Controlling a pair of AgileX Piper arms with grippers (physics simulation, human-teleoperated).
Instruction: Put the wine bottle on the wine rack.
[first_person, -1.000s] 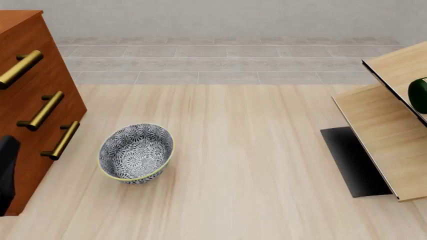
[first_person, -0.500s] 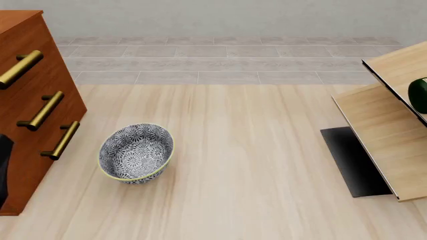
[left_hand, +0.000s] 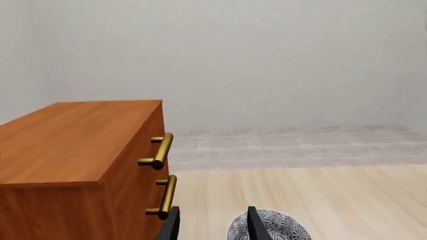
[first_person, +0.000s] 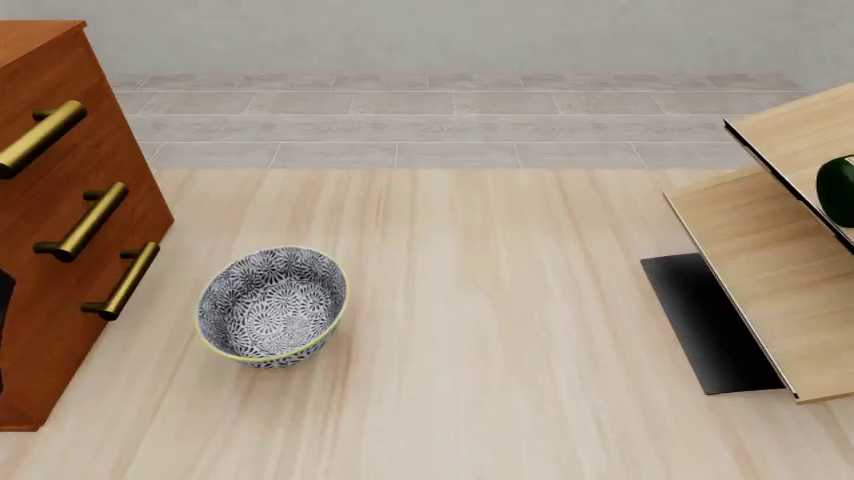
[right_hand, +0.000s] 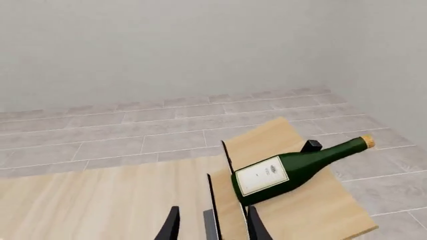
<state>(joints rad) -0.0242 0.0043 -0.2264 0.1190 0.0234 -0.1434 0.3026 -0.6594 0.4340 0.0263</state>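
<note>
**A:** so where's each cam sitting?

**B:** front one's fixed up high, looking forward and down over the table (first_person: 507, 300). Drawer cabinet (first_person: 54, 200) at its left edge, wine rack (first_person: 774, 270) cut off at the right.

**A:** and the wrist ones?

**B:** both look along their fingers, low and near level. Left shares the cabinet (left_hand: 80, 165) and patterned bowl (left_hand: 273, 230) with front. Right sits back from the rack (right_hand: 293, 200) and sees the whole wine bottle (right_hand: 293, 170); front only catches a sliver of it (first_person: 838, 190).

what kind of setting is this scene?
Likely a simulated home or dining tabletop: a pale wood-grain table holds a reddish-brown drawer cabinet, a patterned bowl, and a wine rack with a wine bottle lying on it.
</note>
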